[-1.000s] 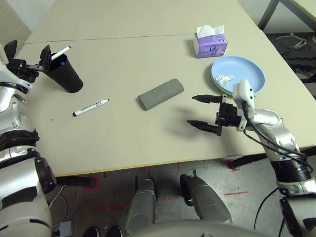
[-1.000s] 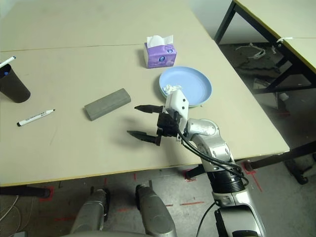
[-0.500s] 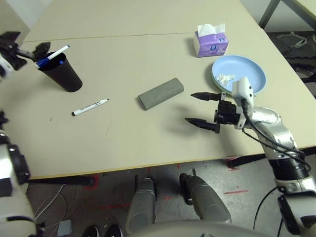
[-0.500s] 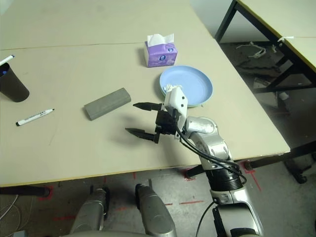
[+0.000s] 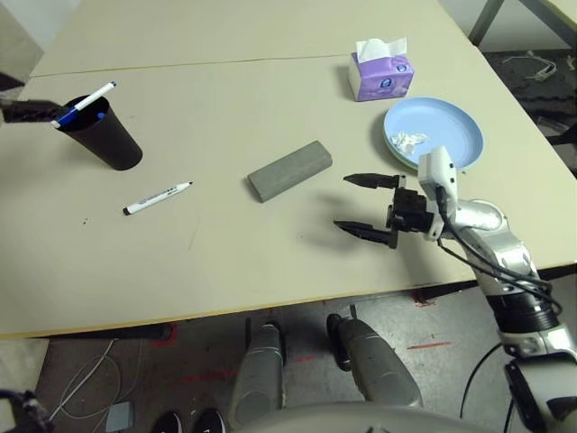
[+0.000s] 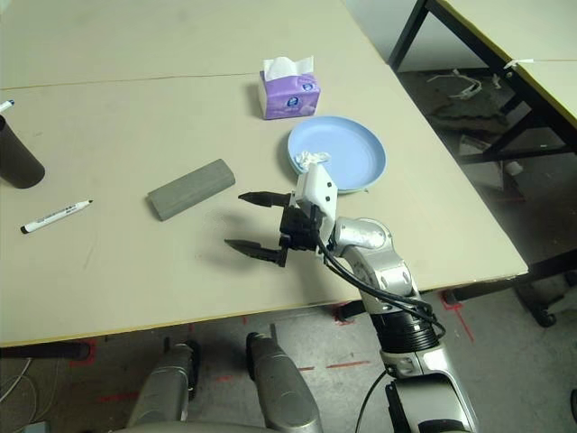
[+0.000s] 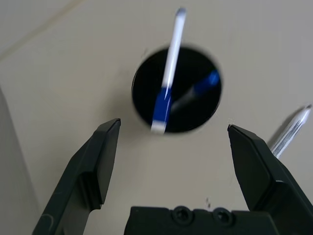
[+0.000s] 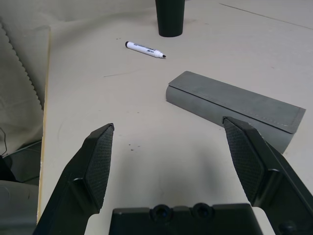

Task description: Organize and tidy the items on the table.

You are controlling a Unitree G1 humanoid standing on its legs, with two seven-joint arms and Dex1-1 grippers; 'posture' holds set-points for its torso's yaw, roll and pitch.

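Note:
A black cup (image 5: 108,140) stands at the table's far left with the blue-capped marker (image 5: 86,103) leaning in it. My left gripper (image 7: 173,125) hangs open just over the cup (image 7: 177,90), fingers apart and holding nothing. The black-capped marker (image 5: 158,198) lies on the table (image 5: 225,262) in front of the cup. The grey glasses case (image 5: 290,170) lies mid-table. My right gripper (image 5: 361,204) is open, low over the table, a little right of the case (image 8: 234,105). The crumpled tissue (image 5: 410,141) rests on the light-blue plate (image 5: 446,135). The sunglasses are out of view.
A purple tissue box (image 5: 381,72) stands behind the plate. A seam (image 5: 225,63) crosses the tabletop at the back. The table's right edge runs close past the plate, and another table's dark legs (image 6: 433,36) stand beyond it.
My left gripper is still open over the blue-capped marker, still resting in the cup, and has shifted only a little. The right gripper has barely moved. The camera shifted slightly.

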